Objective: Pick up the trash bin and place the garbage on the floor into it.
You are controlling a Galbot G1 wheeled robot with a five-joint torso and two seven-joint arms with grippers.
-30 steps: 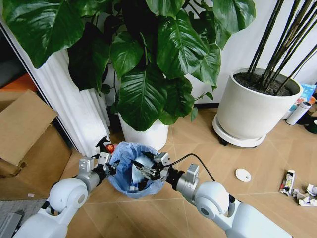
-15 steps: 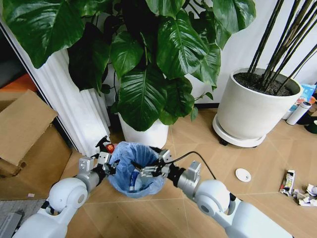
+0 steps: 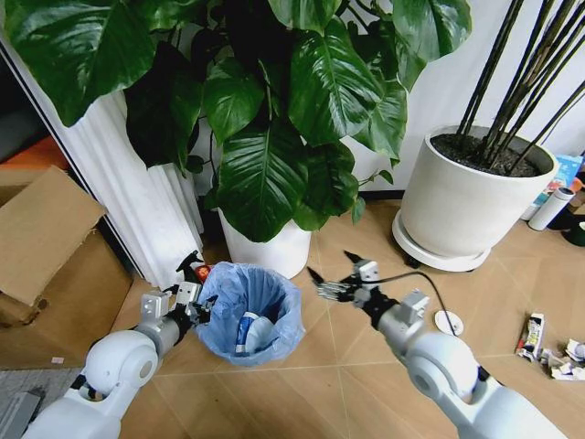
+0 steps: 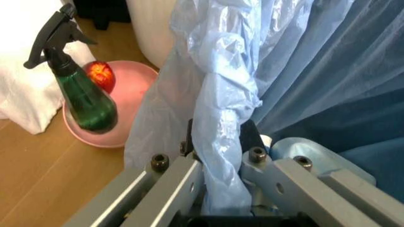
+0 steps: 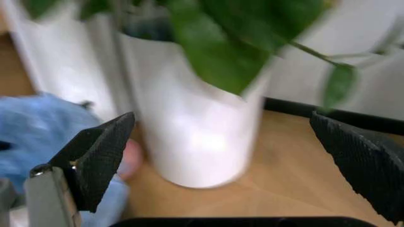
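The trash bin (image 3: 249, 311), black with a crinkled light-blue bag, stands on the floor (image 3: 338, 375) in front of me. My left gripper (image 3: 195, 307) is shut on its near-left rim; the left wrist view shows the fingers clamped over the folded bag (image 4: 218, 123). A white-blue small bottle (image 3: 247, 331) lies inside the bin. My right gripper (image 3: 333, 271) hovers open and empty just right of the bin; the right wrist view faces the white pot with the bag (image 5: 38, 127) at its edge. More garbage lies at the right: a white disc (image 3: 448, 322), a small carton (image 3: 532, 334), crumpled paper (image 3: 567, 358).
A white plant pot (image 3: 274, 249) stands right behind the bin, and a big white pot (image 3: 466, 206) on a wheeled base at the right. A green spray bottle (image 4: 82, 94) on a pink dish (image 4: 120, 137) sits left of the bin. Cardboard boxes (image 3: 46, 238) lie far left.
My right gripper has pulled out of the bin, to the right, and opened. The white-blue bottle now lies in the bin. The left gripper has kept its hold.
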